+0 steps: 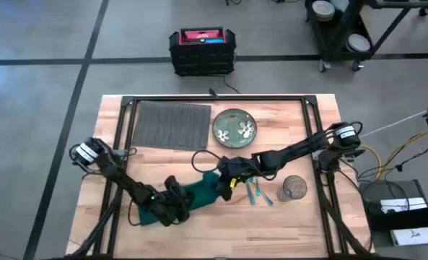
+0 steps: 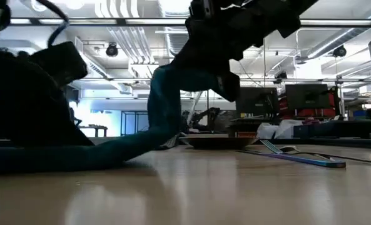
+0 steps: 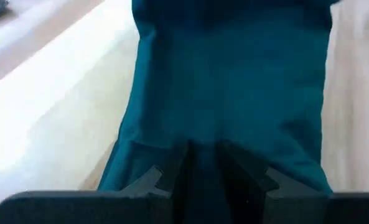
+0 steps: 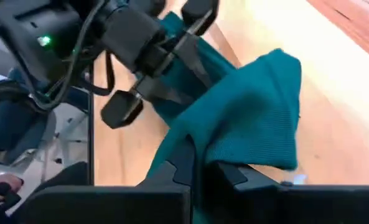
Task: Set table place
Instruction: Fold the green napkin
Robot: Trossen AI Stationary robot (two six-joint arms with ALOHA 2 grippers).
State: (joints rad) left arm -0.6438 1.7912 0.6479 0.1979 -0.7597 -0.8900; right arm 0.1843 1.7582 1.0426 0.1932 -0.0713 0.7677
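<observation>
Low in the centre of the high view, the left gripper is clamped on one end of the dark green cloth napkin, its two fingers pinched together on the fabric in its own wrist view. Just right of it, the right gripper grips the napkin's other end, fingers closed on a raised fold; in the low view that end hangs lifted off the wood while the rest of the cloth trails down to the surface at frame left. Both arms reach in from the table's side edges toward this spot. Right of the napkin lie blue-handled pieces of cutlery, and beyond them a clear glass. Above, toward upper centre, a green plate with a pale pattern sits just beside the dark grey ribbed placemat, which lies flat at the upper left of the light-wood table. Past the table's top edge, a black crate stands on the grey floor
</observation>
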